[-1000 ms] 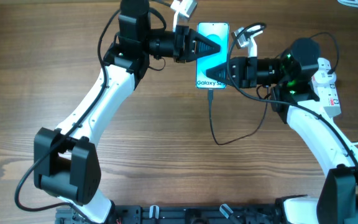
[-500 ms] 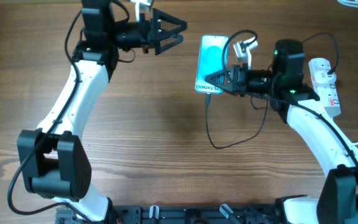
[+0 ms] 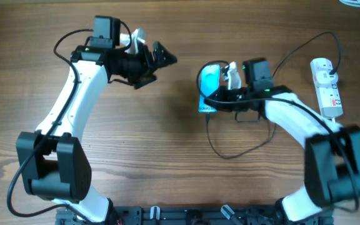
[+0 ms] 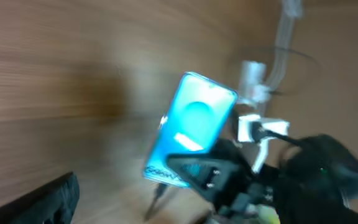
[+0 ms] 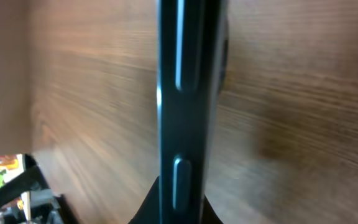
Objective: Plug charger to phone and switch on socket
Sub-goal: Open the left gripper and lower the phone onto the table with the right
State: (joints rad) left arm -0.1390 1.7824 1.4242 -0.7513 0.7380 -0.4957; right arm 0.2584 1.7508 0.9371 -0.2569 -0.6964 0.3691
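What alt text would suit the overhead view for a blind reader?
The right gripper has its jaws shut on a turquoise phone, tilted above a wooden table, a thin black charger cable trailing below it. The left gripper hangs apart at upper left; a white power strip lies far right.

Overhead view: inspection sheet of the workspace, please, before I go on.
Surface: wooden table.
Job's things: phone tilted up in right claw; charger tip at its bottom end; socket at right, no claw on it.
Clutter: nothing seen.
Claws: right claw shut on phone; left claw apart from it, state unclear.
Cables: charger loops on the table on the phone's near side.
Surroundings: nothing seen.
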